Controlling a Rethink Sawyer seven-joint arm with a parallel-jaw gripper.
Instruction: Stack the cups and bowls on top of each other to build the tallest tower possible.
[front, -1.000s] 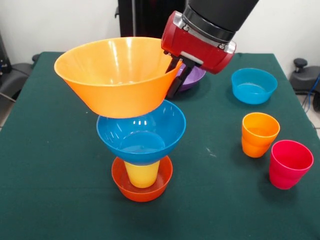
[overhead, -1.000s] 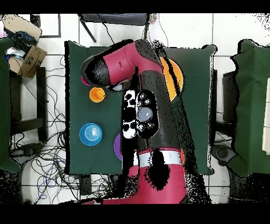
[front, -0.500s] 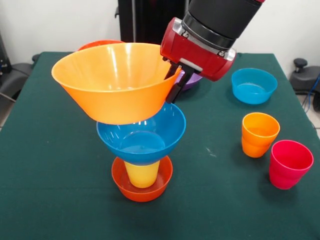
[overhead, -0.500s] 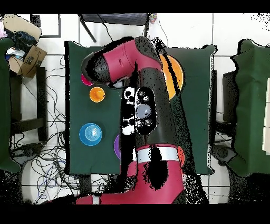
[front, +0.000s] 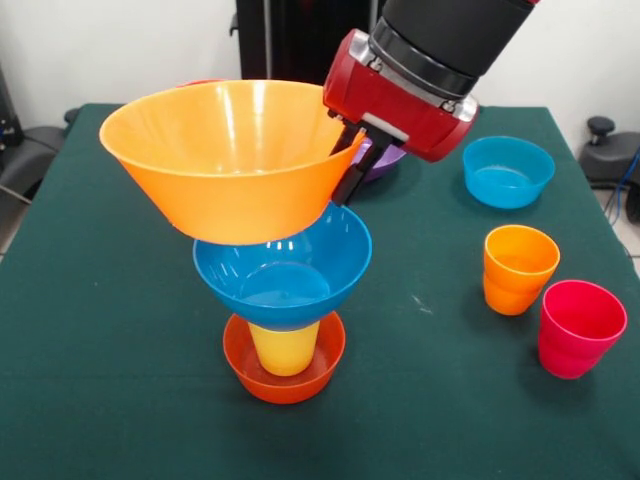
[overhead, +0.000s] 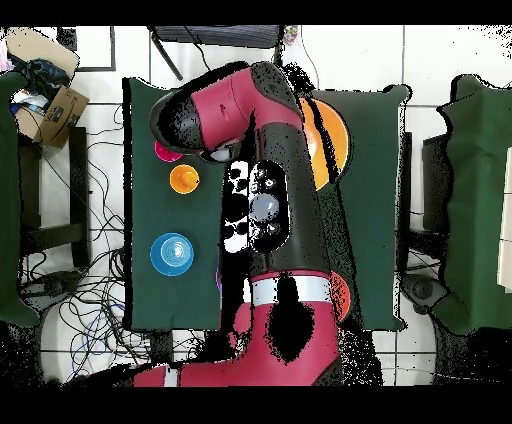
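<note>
The tower stands at the front of the table: a red-orange bowl (front: 285, 375) holds a yellow cup (front: 284, 347), and a large blue bowl (front: 283, 264) flares on top of it. My gripper (front: 346, 166) is shut on the right rim of the large light orange bowl (front: 225, 160), which hangs tilted just over the blue bowl; I cannot tell if they touch. In the overhead view the arm hides most of the light orange bowl (overhead: 328, 140). An orange cup (front: 518, 268) and a pinkish red cup (front: 580, 327) stand apart at the right.
A small teal-blue bowl (front: 507, 171) sits at the back right, and a purple bowl (front: 388, 160) peeks out behind the gripper. The overhead view also shows the orange cup (overhead: 184, 179), the red cup (overhead: 164, 152) and the teal-blue bowl (overhead: 172, 253).
The light orange bowl has shifted slightly left with the gripper, and it now hides the red-orange bowl behind it almost fully. The tower below has not moved.
</note>
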